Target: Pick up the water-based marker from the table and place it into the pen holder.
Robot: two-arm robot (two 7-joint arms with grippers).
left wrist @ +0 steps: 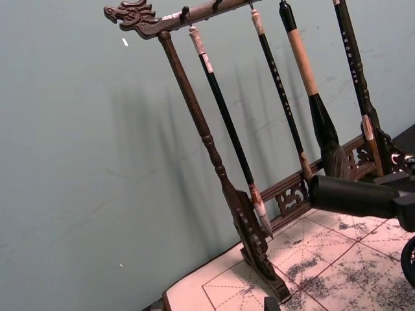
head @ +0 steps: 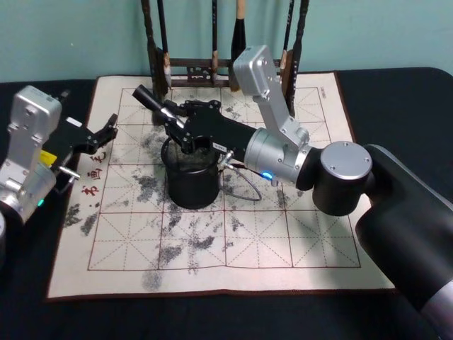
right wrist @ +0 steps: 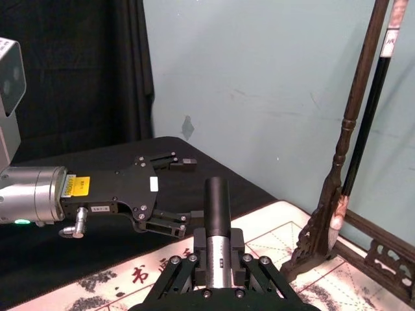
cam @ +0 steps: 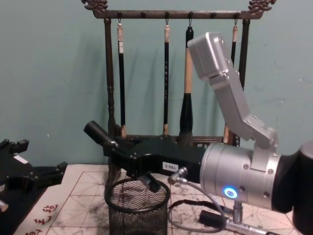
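Black cylindrical water-based marker (head: 147,98) is already lifted, clamped in the right gripper's (head: 172,119) fingers, tilted toward ten o'clock above the round black wire-mesh pen holder (head: 190,188). Lowering and release remain. Left gripper (head: 106,131) idles at nine o'clock, fingers apart.

**Arm and Tool Status**

The right arm extends from the right side across the centre. Its silver wrist shows a lit blue indicator. The right tool (head: 168,115) is tilted, pointing up and away toward the left. Its fingers are clamped on the marker (head: 145,97), which projects beyond the fingertips. The left arm is idle at the left side. The left tool (head: 106,134) points toward the right tool with fingers spread, gripping nothing, and is clear of it.
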